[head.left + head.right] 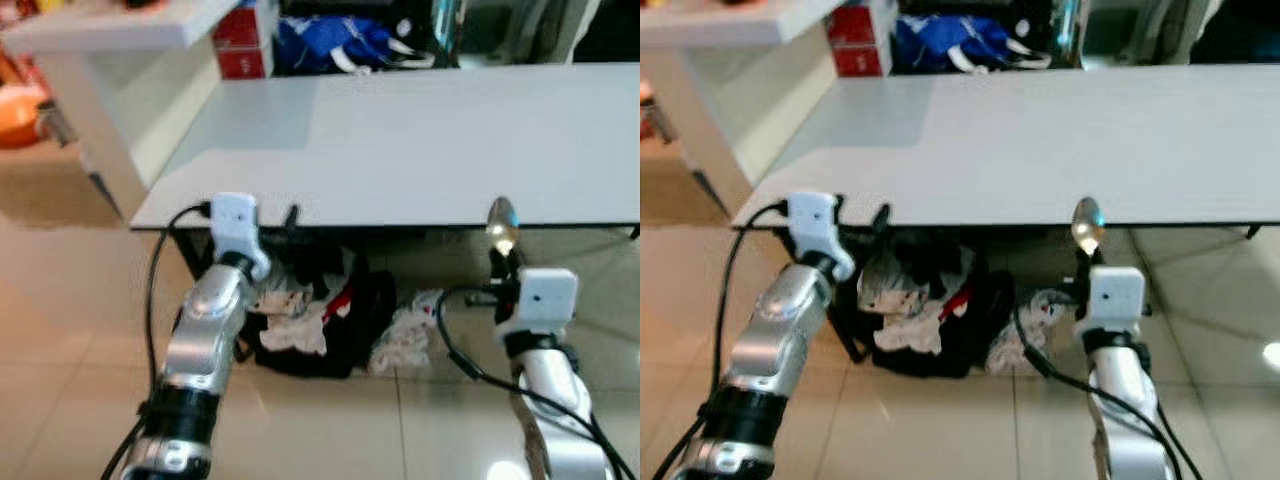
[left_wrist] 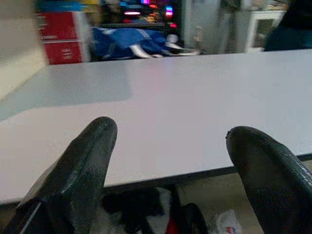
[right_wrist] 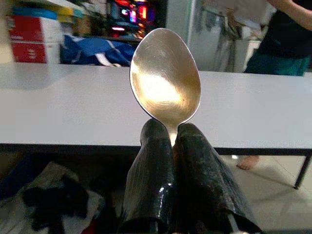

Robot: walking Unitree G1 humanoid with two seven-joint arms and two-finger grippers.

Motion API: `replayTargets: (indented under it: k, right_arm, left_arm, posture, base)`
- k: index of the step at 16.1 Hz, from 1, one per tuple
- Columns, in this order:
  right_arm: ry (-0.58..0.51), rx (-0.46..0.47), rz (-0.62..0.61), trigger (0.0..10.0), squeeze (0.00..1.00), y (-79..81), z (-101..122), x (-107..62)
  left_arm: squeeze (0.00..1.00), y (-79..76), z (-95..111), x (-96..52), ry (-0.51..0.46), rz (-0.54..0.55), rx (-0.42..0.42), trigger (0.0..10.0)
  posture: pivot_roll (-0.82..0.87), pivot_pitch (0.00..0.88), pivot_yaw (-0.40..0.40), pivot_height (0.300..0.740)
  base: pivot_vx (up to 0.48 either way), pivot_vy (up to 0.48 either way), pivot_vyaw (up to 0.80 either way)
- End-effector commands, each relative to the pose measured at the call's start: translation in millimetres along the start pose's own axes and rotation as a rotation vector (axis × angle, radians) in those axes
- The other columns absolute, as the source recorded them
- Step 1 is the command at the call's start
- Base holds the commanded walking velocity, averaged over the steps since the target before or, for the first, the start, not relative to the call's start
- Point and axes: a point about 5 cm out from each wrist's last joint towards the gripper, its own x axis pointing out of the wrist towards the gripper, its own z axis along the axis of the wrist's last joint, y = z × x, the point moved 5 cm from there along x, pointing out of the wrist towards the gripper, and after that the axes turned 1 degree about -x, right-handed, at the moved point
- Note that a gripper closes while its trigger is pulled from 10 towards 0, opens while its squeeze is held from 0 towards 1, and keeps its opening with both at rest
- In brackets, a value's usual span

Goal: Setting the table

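- The shiny silver metal spoon (image 3: 165,80) stands bowl-up, its neck pinched between the two black fingers (image 3: 153,180) of the right gripper (image 1: 500,262), held just short of the near edge of the surface, toward 1 o'clock from the robot.
- The left gripper (image 2: 170,161) sits at about 11 o'clock by the same near edge, its fingers (image 2: 83,165) spread apart with nothing between them.
- The wide, flat white surface (image 1: 420,140) reaches across the view from left to right; its top is pale and softly glossy, with a dark rim along the near edge.
- Under the surface, at 12 o'clock, lies a heap of black, white and red cloth (image 1: 320,320) on the glossy beige tiled floor (image 1: 80,340).
- Beyond the far edge, at 12 o'clock, sits a blue bundle (image 1: 330,42), with red boxes (image 1: 245,40) beside it at 11 o'clock.
- A white counter (image 1: 110,25) juts in at 10 o'clock.
- In the right wrist view, a person in dark top and teal shorts (image 3: 287,44) stands barefoot past the surface.
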Motion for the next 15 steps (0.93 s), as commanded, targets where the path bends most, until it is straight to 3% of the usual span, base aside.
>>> replayTargets:
  k: [1,11,15]
  right_arm:
    - [-0.018,0.005,0.011,0.0,0.00,5.2,3.7,1.7]
    - [-0.020,-0.009,0.025,0.0,0.00,10.1,1.8,1.0]
    - [-0.026,-0.010,0.026,0.0,0.00,11.2,2.7,1.8]
  left_arm:
    - [0.00,8.2,-0.8,-0.2,0.013,0.009,0.007,10.0]
    - [0.00,5.1,1.9,0.2,0.005,-0.017,0.028,10.0]
    - [0.00,-0.2,4.6,-0.1,-0.012,-0.028,0.040,10.0]
  posture:
    - [-0.08,0.000,0.077,0.740]
    - [-0.07,0.000,0.073,0.740]
    - [-0.07,0.000,0.075,0.740]
  base:
    - [0.465,0.000,0.00]
    - [0.466,0.000,0.00]
    - [0.000,0.000,0.00]
